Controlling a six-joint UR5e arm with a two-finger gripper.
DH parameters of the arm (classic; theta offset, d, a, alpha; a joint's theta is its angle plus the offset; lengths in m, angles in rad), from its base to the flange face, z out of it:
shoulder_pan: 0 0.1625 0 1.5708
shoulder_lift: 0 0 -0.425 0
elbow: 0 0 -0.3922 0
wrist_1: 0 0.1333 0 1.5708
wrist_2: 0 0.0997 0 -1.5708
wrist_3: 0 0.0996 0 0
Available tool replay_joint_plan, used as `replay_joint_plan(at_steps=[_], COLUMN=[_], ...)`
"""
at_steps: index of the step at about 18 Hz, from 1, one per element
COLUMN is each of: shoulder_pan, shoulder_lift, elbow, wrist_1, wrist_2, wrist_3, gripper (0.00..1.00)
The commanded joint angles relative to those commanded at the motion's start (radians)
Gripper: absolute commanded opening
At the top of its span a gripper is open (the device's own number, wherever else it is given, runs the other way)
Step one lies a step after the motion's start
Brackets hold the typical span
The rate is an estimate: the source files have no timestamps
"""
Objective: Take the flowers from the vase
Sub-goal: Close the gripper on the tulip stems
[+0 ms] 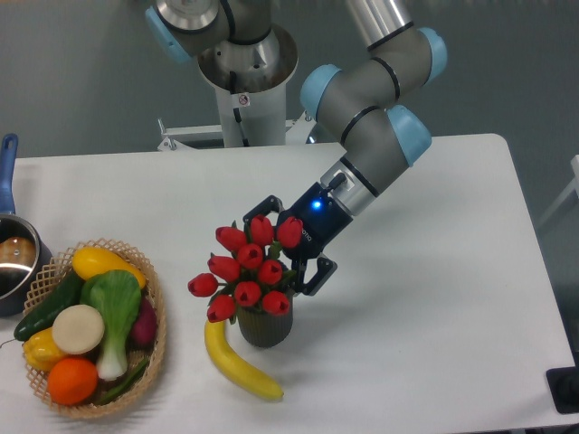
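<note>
The gripper [282, 244] stands wide open, holding nothing — the flowers [246, 267], upright in the vase [264, 327], sit partly between its fingers [312, 276], upper-right buds nearest.

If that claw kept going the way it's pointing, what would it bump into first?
Most likely the flowers: the open gripper points down-left, straight at the red buds standing in the vase. Depth is hard to judge from this one view.

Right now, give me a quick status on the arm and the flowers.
Black two-finger gripper open, jaws straddling the bouquet's right side. Bunch of red tulip buds seated in the dark ribbed vase, not lifted. Yellow banana beside the vase base, clear of the grasp.
</note>
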Motion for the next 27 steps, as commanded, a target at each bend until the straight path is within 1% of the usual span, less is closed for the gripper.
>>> replay_joint_plan(at_steps=[1,2,3,4,5,6,10,11,14,22,25,27], shoulder_pan=[0.0,0.0,0.0,0.0,0.0,0.002,0.005,0.005,0.006,0.011,0.014,0.023], shoulder_lift=[0.0,0.0,-0.002,-0.002,-0.003,-0.003,-0.003,-0.005,-0.006,-0.005,-0.002,0.003], elbow=[0.003,0.009,0.012,0.014,0.014,0.014,0.02,0.02,0.02,0.02,0.02,0.02], wrist_1=[0.0,0.0,0.0,0.0,0.0,0.0,0.0,0.0,0.0,-0.002,-0.002,-0.002], wrist_2=[0.0,0.0,0.0,0.0,0.0,0.0,-0.002,-0.002,-0.002,-0.003,-0.04,-0.057], wrist_3=[0.0,0.0,0.0,0.0,0.0,0.0,0.0,0.0,-0.002,-0.008,-0.014,-0.044], gripper=[1.0,0.98,0.92,0.82,0.78,0.68,0.57,0.52,0.44,0.4,0.4,0.4])
